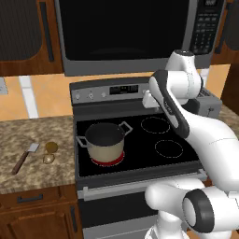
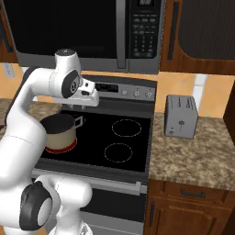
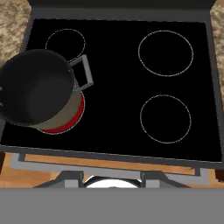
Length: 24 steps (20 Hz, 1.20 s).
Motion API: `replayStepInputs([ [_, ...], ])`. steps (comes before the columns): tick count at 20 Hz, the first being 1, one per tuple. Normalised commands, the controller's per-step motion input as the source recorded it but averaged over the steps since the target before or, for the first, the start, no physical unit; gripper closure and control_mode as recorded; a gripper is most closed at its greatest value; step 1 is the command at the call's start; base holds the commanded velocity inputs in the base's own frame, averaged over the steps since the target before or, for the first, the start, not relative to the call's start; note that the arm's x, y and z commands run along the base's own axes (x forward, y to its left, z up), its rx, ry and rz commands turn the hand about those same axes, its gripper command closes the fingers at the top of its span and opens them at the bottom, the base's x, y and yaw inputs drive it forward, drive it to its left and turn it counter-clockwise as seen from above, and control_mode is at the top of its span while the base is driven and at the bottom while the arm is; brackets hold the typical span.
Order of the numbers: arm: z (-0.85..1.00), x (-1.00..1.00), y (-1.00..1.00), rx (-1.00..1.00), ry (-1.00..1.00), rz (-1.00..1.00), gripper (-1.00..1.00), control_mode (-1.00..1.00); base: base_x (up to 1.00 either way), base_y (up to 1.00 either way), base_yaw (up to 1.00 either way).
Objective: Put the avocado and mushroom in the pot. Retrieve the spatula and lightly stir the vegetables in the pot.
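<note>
Nothing is in the pot (image 1: 105,138) yet; fingers' state unclear, the arm must reach left to the avocado (image 1: 51,147) on the desk (image 1: 28,175).

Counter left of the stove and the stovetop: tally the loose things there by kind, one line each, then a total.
Cookware: 1, the pot on the glowing red burner
Utensils: 1, the spatula
Vegetables: 2, the avocado and the mushroom
Total: 4

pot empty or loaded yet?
Empty. The pot shows only a dark bare inside; the avocado and mushroom lie on the counter.
</note>
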Motion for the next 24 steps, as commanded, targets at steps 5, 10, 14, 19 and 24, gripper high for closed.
replayStepInputs([
  [5, 0.00, 0.00, 0.00, 0.00, 0.00, 0.00, -1.00, 1.00, 0.06, 0.36, -0.01],
  [10, 0.00, 0.00, 0.00, 0.00, 0.00, 0.00, -1.00, 1.00, 0.00, 1.00, -0.05],
  [14, 0.00, 0.00, 0.00, 0.00, 0.00, 0.00, -1.00, 1.00, 0.00, 1.00, -0.10],
  [19, 0.00, 0.00, 0.00, 0.00, 0.00, 0.00, -1.00, 1.00, 0.03, 0.75, -0.06],
  [24, 0.00, 0.00, 0.00, 0.00, 0.00, 0.00, -1.00, 1.00, 0.20, 0.22, 0.00],
])
